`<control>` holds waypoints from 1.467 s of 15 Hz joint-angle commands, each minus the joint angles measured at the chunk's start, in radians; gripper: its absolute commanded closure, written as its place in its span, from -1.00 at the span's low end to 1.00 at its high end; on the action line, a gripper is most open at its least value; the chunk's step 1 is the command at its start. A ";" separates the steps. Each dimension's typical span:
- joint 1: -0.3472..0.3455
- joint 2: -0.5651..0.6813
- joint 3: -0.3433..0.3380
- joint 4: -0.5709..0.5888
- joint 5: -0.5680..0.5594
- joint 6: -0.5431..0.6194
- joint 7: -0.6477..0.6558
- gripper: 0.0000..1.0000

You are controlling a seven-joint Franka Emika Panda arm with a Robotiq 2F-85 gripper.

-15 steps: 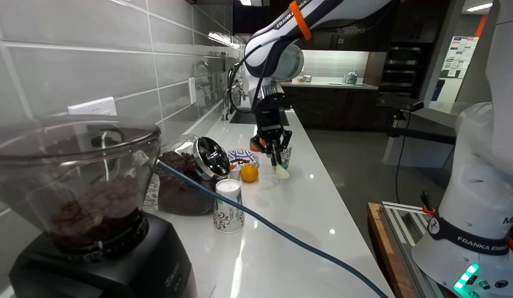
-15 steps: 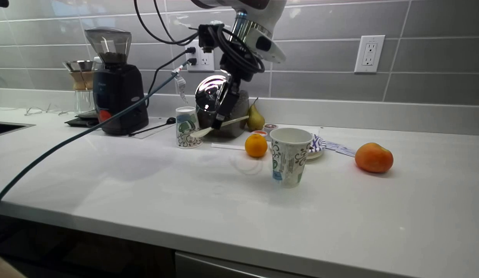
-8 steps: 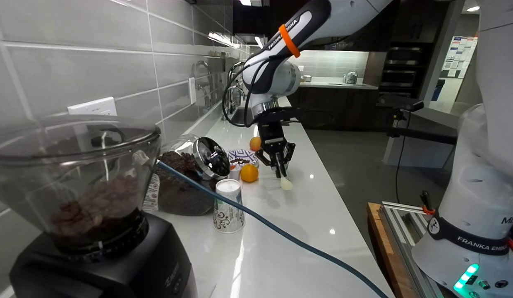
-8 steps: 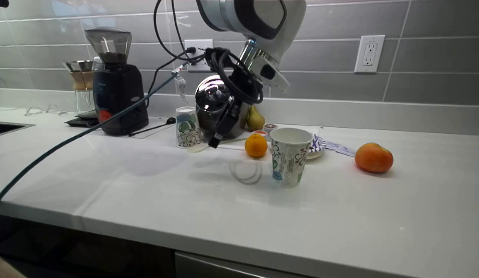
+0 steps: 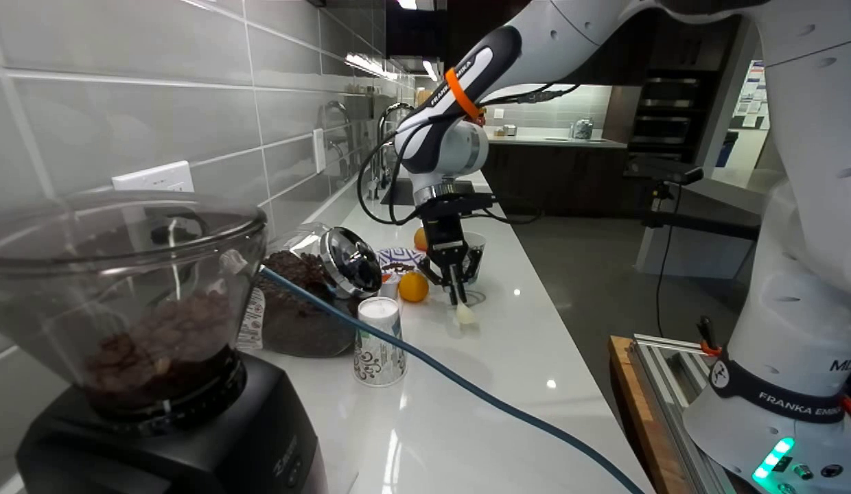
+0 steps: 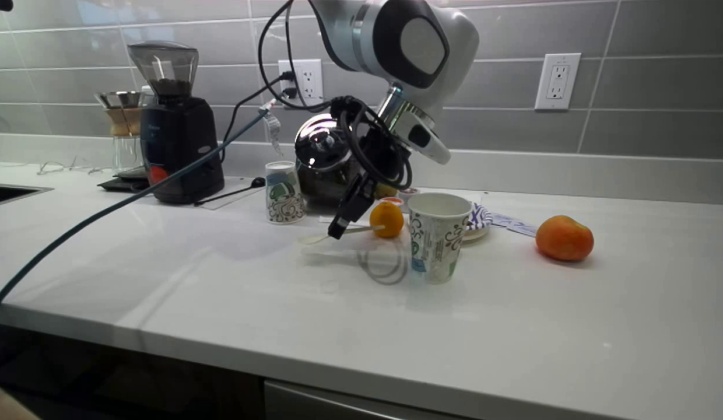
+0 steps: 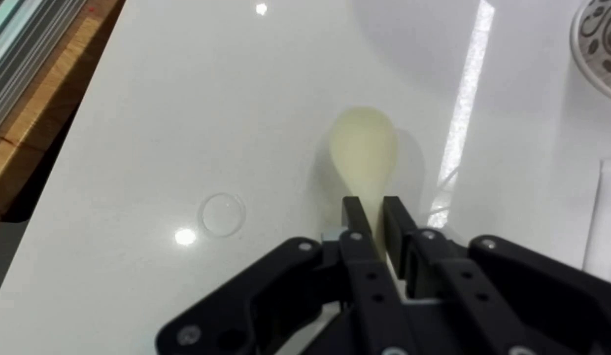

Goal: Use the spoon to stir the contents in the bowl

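Note:
Pale yellow and blurred at its head, the spoon (image 7: 363,143) is pinched by my gripper (image 7: 372,202) just behind the head, over the white counter. In an exterior view the spoon (image 6: 312,240) lies nearly level and low above its shadow, and its handle passes in front of the orange. Behind the gripper (image 5: 458,300) a round patterned dish (image 5: 400,255) with dark bits is partly covered. Whether this dish is the bowl I cannot tell. The round shiny steel piece (image 6: 322,142) is joined to the tilted glass jar, like a lid.
A printed paper cup (image 6: 438,233) stands beside the dish. Another cup (image 5: 379,343) is upside down near the jar (image 5: 298,322) of dark grounds. An orange (image 5: 413,287) sits near the gripper, and a larger orange-red fruit (image 6: 564,238) lies further off. A blue cable (image 5: 460,374) crosses the view.
The arm has come down over the counter, carrying the spoon from in front of the jar to a lower place near the orange. The grip on the spoon is unchanged.

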 commanded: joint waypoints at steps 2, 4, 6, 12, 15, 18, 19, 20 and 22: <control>-0.032 0.065 0.005 0.064 0.053 0.010 -0.041 0.93; -0.039 0.085 0.005 0.080 0.055 0.011 -0.045 0.93; -0.042 0.094 0.007 0.090 0.055 0.014 -0.050 0.93; -0.031 0.039 0.009 0.097 0.026 -0.010 -0.081 -0.35; 0.015 -0.053 0.000 0.050 -0.067 0.056 -0.108 -0.76; 0.060 -0.122 -0.005 -0.013 -0.184 0.193 -0.053 -1.00; 0.072 -0.158 -0.003 -0.044 -0.225 0.233 -0.052 -1.00; 0.083 -0.200 -0.002 -0.079 -0.266 0.271 -0.051 -1.00; 0.103 -0.293 0.003 -0.145 -0.354 0.324 -0.050 -1.00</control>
